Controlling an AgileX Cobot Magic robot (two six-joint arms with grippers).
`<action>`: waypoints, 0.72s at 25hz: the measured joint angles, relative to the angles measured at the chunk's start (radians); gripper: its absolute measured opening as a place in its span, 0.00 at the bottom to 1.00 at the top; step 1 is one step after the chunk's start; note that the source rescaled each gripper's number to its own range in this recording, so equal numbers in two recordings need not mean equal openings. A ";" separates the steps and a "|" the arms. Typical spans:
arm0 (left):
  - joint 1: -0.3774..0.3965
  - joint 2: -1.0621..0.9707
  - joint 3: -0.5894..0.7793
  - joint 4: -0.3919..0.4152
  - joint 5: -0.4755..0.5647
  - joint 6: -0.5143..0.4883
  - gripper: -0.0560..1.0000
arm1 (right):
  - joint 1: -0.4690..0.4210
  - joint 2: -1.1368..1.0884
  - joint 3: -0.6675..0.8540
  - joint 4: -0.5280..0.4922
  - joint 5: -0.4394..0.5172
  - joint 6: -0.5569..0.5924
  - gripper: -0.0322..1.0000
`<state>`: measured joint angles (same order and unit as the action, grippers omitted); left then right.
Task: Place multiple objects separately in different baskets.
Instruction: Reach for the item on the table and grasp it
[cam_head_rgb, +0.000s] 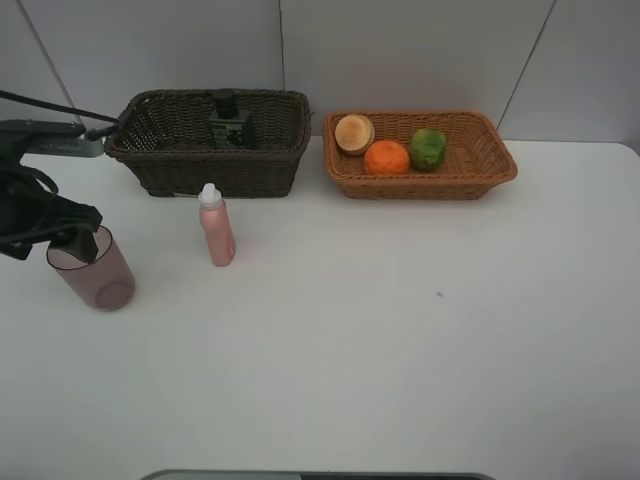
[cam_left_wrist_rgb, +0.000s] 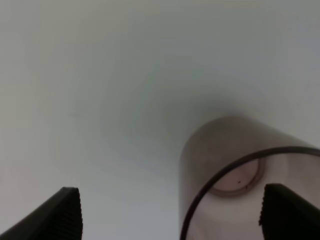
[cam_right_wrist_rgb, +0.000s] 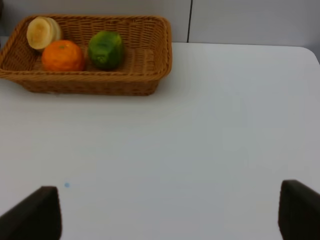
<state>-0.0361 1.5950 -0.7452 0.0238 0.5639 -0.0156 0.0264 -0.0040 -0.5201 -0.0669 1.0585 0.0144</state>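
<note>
A translucent mauve cup (cam_head_rgb: 92, 272) stands upright at the table's left. My left gripper (cam_head_rgb: 72, 240) hangs open over its rim. In the left wrist view the left gripper (cam_left_wrist_rgb: 175, 215) straddles the wall of the cup (cam_left_wrist_rgb: 225, 150), one fingertip (cam_left_wrist_rgb: 287, 212) over the mouth, the other outside. A pink bottle (cam_head_rgb: 216, 226) stands in front of the dark basket (cam_head_rgb: 220, 172), which holds a dark green bottle (cam_head_rgb: 231, 125). The light basket (cam_head_rgb: 430, 185) holds a peach-like fruit (cam_head_rgb: 354, 133), an orange (cam_head_rgb: 386, 158) and a green fruit (cam_head_rgb: 428, 148). My right gripper (cam_right_wrist_rgb: 167, 215) is open over bare table, with nothing between its fingers.
The right wrist view shows the light basket (cam_right_wrist_rgb: 90, 84) with the orange (cam_right_wrist_rgb: 62, 55) and green fruit (cam_right_wrist_rgb: 106, 49) some way ahead of the right gripper. A white wall stands close behind both baskets. The right arm does not show in the exterior view.
</note>
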 joint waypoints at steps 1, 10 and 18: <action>0.000 0.008 0.004 0.000 -0.012 0.000 0.92 | 0.000 0.000 0.000 0.000 0.000 0.000 0.85; 0.000 0.121 0.007 -0.009 -0.130 0.000 0.92 | 0.000 0.000 0.000 0.000 0.000 0.000 0.85; 0.000 0.157 0.007 -0.015 -0.159 0.000 0.92 | 0.000 0.000 0.000 0.001 0.000 0.000 0.85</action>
<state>-0.0361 1.7523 -0.7384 0.0087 0.4052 -0.0156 0.0264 -0.0040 -0.5201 -0.0661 1.0585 0.0144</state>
